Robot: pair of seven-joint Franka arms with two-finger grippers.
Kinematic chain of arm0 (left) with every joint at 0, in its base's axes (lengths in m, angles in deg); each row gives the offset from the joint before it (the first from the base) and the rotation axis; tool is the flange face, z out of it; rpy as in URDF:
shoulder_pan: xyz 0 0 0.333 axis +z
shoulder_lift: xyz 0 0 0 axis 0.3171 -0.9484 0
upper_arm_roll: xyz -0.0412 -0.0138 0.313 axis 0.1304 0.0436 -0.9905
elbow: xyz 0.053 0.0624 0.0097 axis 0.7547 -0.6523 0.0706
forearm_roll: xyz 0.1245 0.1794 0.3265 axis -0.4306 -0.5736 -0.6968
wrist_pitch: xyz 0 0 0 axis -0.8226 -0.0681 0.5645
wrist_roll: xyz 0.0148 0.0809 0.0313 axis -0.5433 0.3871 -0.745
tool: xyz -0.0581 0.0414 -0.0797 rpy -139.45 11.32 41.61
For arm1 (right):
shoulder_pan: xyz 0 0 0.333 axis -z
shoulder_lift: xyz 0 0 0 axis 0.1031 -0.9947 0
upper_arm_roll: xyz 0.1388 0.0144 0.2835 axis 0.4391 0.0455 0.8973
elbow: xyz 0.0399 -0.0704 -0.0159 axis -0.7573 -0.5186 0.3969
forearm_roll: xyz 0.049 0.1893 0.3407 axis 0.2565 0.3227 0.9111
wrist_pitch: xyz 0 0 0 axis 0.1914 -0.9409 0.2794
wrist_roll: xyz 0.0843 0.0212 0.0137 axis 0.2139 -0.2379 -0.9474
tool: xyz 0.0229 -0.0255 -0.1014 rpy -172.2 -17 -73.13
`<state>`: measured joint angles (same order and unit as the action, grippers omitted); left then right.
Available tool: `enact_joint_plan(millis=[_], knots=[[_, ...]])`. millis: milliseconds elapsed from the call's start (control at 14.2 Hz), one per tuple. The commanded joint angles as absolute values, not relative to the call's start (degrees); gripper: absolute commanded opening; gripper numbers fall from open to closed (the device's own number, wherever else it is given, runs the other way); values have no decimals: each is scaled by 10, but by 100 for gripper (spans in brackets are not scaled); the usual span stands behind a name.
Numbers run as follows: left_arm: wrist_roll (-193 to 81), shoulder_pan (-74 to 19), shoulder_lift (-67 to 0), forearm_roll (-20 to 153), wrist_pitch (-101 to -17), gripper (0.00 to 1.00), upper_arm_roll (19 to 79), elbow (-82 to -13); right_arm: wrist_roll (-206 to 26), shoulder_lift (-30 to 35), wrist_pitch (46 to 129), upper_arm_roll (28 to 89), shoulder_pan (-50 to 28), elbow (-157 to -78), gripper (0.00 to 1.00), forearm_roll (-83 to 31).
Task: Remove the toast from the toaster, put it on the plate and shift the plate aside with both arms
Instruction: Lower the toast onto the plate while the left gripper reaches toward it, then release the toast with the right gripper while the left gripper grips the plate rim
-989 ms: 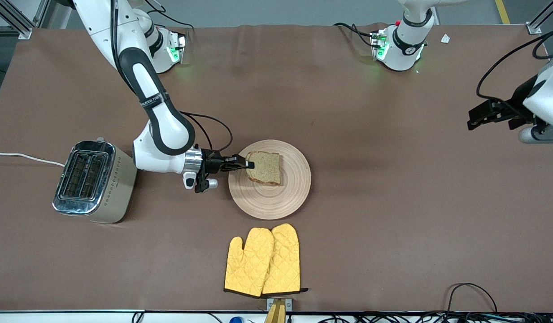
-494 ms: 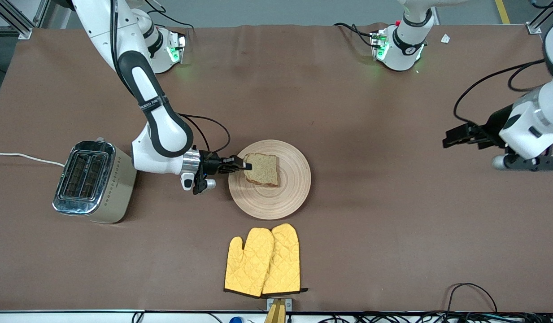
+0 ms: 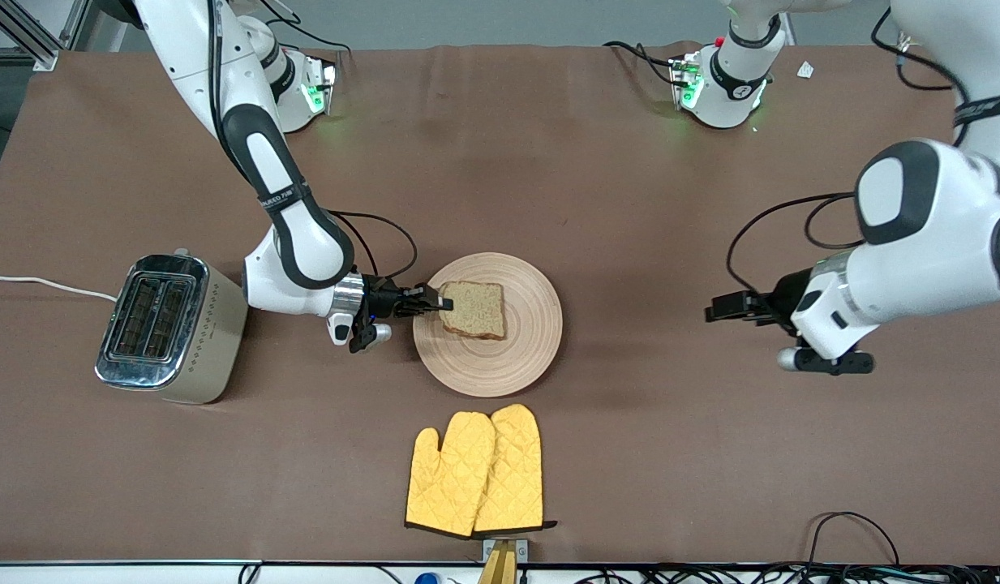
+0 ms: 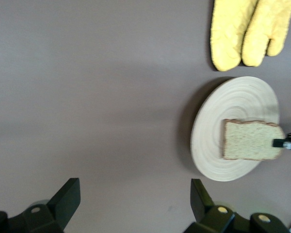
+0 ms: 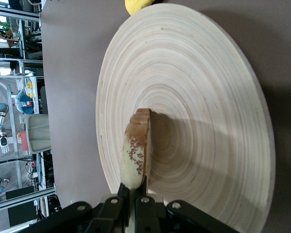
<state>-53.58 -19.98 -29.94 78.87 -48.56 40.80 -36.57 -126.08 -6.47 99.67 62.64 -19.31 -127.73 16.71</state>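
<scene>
The right tool (image 3: 444,305) reaches over the rim of the plate (image 3: 532,341) from the toaster's side, its fingers pinching one edge of the toast (image 3: 475,310). The slice lies over the plate on the half toward the right arm's end of the counter (image 3: 629,203); in the right wrist view the toast (image 5: 138,148) shows edge-on above the plate's ringed surface (image 5: 208,97), so whether it rests flat cannot be told. The left tool (image 3: 720,309) hovers over bare counter toward the left arm's end, well apart from the plate, with its fingers (image 4: 68,196) spread wide and nothing between them. A toaster (image 3: 167,328) stands toward the right arm's end, and a pair of yellow oven mitts (image 3: 477,472) lies nearer the front camera than the plate.
</scene>
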Motion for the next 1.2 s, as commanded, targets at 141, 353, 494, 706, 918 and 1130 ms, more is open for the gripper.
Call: enact_joint_plan(millis=[141,353,494,706,918,1130], knots=[[-500,-195,-336,910,-517,100,423,-416,-1276,-63,994,629,-186,-1283,48,185],[-490,-192,-355,929,-521,100,424,-417,-1276,-63,994,629,-184,-1285,66,185],[-447,-191,-370,975,-548,100,424,-436,-1273,-63,994,629,-183,-1285,70,185],[-300,-190,-389,1095,-596,100,424,-488,-1271,-62,994,628,-183,-1285,71,185],[-207,-193,-418,1183,-596,97,424,-507,-1271,-58,988,626,-171,-1285,73,182],[-158,-209,-449,1222,-618,83,425,-505,-1272,-54,930,625,-134,-1285,73,168]])
